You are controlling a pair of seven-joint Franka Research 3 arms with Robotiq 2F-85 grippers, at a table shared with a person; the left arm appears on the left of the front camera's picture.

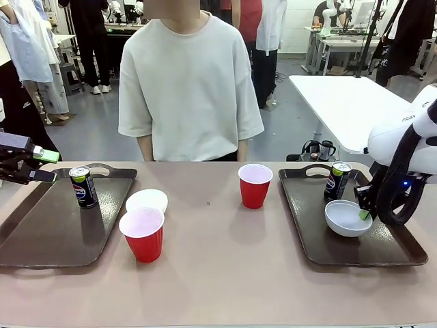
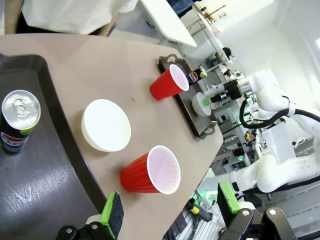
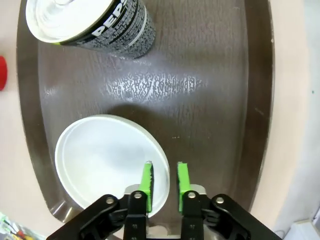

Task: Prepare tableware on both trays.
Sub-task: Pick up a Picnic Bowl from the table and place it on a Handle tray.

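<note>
You are working with two unevenly loaded trays. The right tray (image 1: 355,249) is carrying a bowl and a can, while the left tray (image 1: 48,232) is carrying only a can.

The right bowl (image 1: 345,220) is sitting flat on its tray. Your right gripper (image 3: 165,179) is straddling its rim with one green pad inside, one outside and a narrow gap between them. I cannot tell whether the pads are pinching the rim or standing just clear of it. If they are gripping as you pull away, you are risking tipping the bowl or dragging it into the right can (image 1: 336,181), which is standing just beyond it.

The left bowl (image 1: 147,200) is lying on the bare table (image 1: 225,273), just beside the left tray's right rim and close to the near cup (image 1: 144,236). Your left gripper (image 1: 42,166) is hovering at the far left, beside the left tray, with its fingers spread wide and holding nothing. In reaching right for that bowl you are crossing the left can (image 1: 83,186), and a low sweep is likely to knock it over.

The far cup (image 1: 255,186) is standing on the table between the trays. It looks light and easy to topple.
</note>
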